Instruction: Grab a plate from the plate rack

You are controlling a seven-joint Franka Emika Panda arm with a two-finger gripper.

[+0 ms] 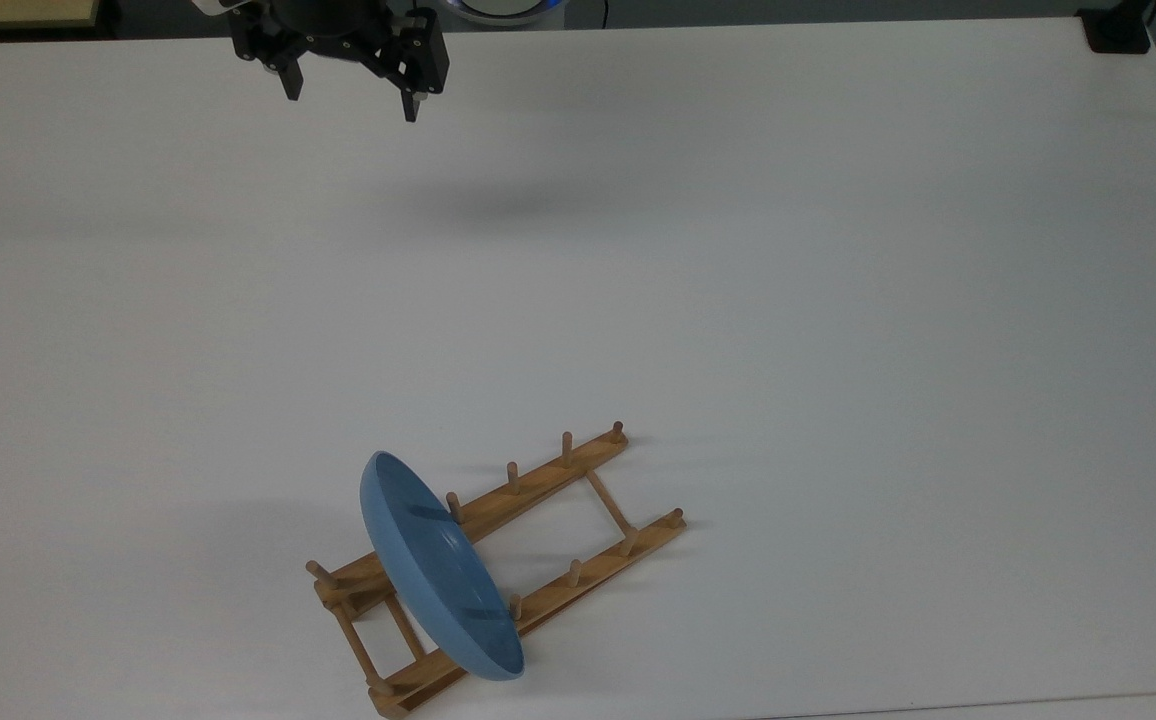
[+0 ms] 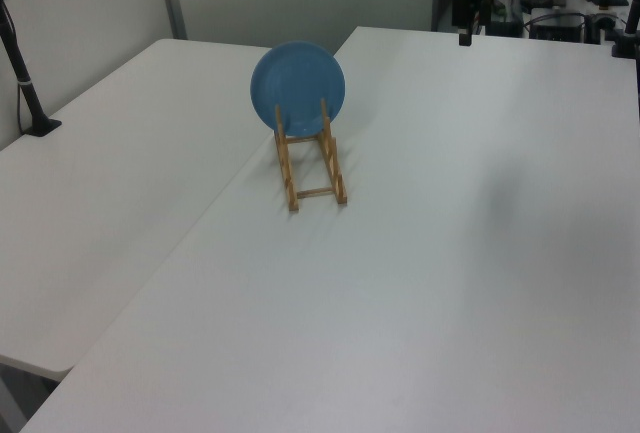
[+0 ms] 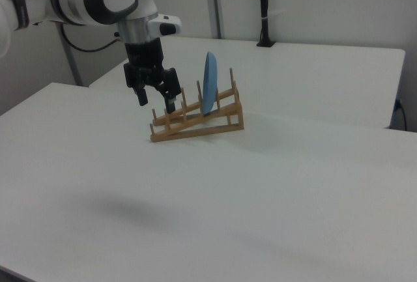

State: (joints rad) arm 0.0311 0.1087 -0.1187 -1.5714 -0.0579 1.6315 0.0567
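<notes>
The light-blue plate stands on edge in the wooden plate rack, slotted between pegs near the rack's end toward the top view's lower left, leaning slightly. The rack lies on the white table. The gripper hangs above the table well apart from the rack, toward the top view's upper left, its two fingers spread apart and holding nothing.

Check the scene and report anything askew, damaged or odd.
Nothing stands out. The round light-blue plate stands on edge between the pegs of the light-wood plate rack, which sits angled on the white table. The open gripper hangs far from both.
</notes>
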